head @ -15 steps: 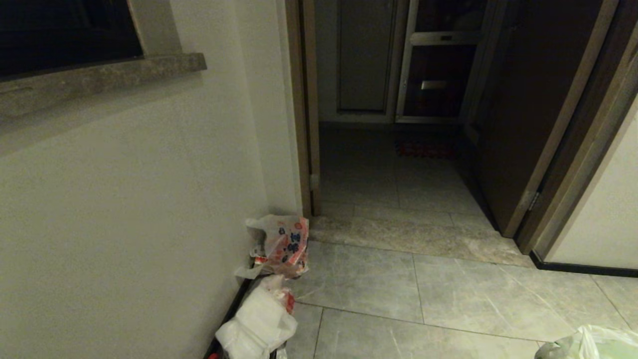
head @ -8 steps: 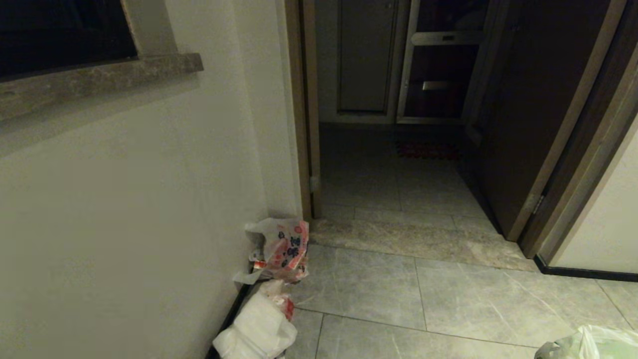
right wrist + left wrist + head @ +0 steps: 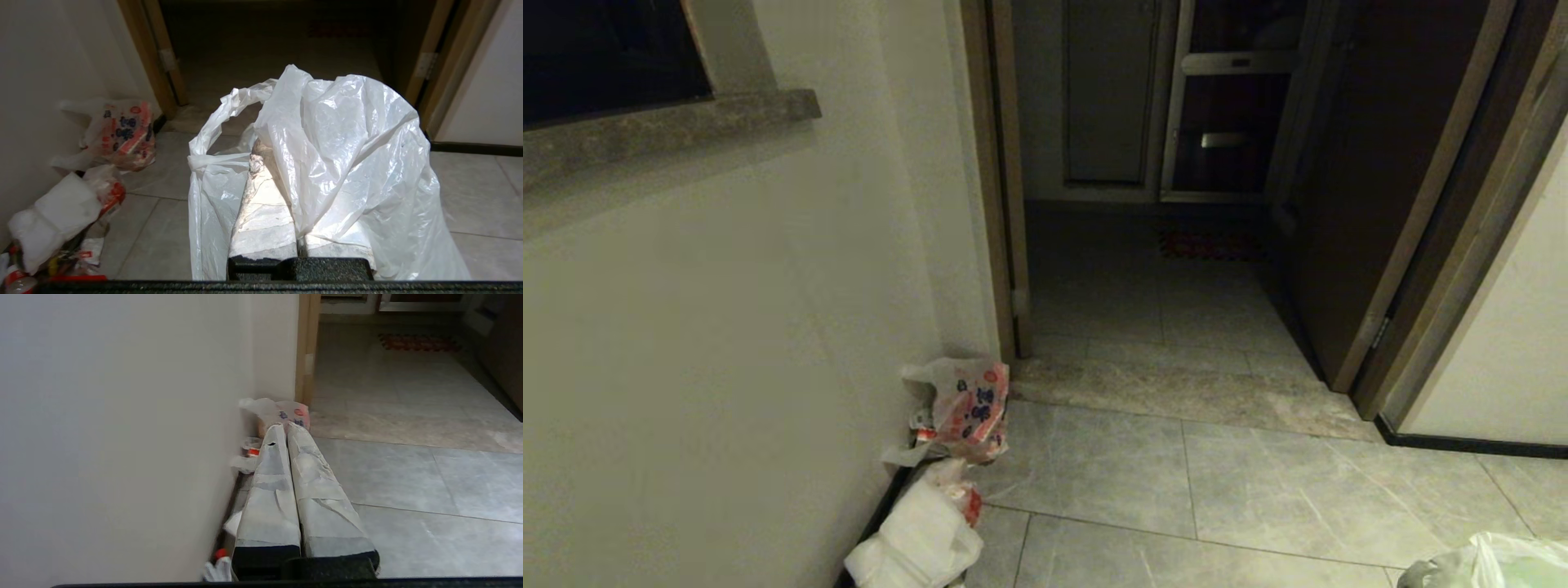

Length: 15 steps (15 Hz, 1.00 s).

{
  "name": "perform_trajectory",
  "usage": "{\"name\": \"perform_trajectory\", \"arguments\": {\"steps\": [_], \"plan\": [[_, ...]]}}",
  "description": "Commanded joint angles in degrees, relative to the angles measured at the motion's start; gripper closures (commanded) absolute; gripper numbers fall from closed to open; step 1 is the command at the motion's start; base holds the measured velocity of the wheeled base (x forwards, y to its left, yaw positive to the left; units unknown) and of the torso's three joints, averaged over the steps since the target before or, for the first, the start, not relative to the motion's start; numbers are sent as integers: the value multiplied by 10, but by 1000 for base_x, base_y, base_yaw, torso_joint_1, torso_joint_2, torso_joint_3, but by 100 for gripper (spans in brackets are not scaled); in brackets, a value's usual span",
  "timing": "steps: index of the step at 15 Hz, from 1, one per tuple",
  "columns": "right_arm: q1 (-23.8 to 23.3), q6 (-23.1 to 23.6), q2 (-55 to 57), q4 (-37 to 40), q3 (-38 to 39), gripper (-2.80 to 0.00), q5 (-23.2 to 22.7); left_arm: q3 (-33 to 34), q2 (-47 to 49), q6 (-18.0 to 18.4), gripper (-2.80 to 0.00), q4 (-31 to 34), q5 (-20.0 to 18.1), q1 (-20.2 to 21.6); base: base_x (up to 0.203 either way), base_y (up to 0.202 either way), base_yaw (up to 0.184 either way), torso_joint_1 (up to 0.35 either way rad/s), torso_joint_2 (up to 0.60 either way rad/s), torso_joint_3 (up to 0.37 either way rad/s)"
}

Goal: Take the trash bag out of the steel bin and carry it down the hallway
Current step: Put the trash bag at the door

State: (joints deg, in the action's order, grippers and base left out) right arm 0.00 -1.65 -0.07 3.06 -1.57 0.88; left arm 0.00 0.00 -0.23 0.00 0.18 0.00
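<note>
The trash bag [image 3: 347, 155], thin translucent white plastic, is draped over my right gripper [image 3: 265, 151], which is shut on a fold of it; one finger is hidden under the plastic. In the head view only a crumpled edge of the trash bag [image 3: 1494, 563] shows at the lower right corner. My left gripper [image 3: 285, 426] is shut with nothing in it, held close to the left wall. The steel bin is out of view. Grey marbled tiles of the hallway [image 3: 1258, 482] stretch ahead.
A white bag with red and blue print [image 3: 964, 408] and a white bundle [image 3: 915, 539] lie against the left wall. Ahead are a stone threshold [image 3: 1176, 392], a dark doorway [image 3: 1143, 269], a red mat [image 3: 1209, 243] and an open dark door [image 3: 1356, 204].
The whole head view has slid a little to the left, so the camera has moved. The trash bag's edge stays at the lower right corner.
</note>
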Motion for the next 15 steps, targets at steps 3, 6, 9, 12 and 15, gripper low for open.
{"name": "perform_trajectory", "arguments": {"steps": [3,6,9,12,15], "plan": [[-1,0,1,0,0,0,0,0,0,0,0,0,0,0,1,-193,-1,1,2,3],[-1,0,1,0,0,0,0,1,0,0,0,0,0,0,1,-194,-1,0,2,1],[0,0,1,0,0,0,0,0,0,0,0,0,0,0,0,-149,-2,1,3,3],[-1,1,2,4,-1,0,0,1,0,0,0,0,0,0,0,0,0,0,0,0],[-1,1,1,10,-4,0,-1,1,0,0,0,0,0,0,0,0,0,0,0,0]]}}
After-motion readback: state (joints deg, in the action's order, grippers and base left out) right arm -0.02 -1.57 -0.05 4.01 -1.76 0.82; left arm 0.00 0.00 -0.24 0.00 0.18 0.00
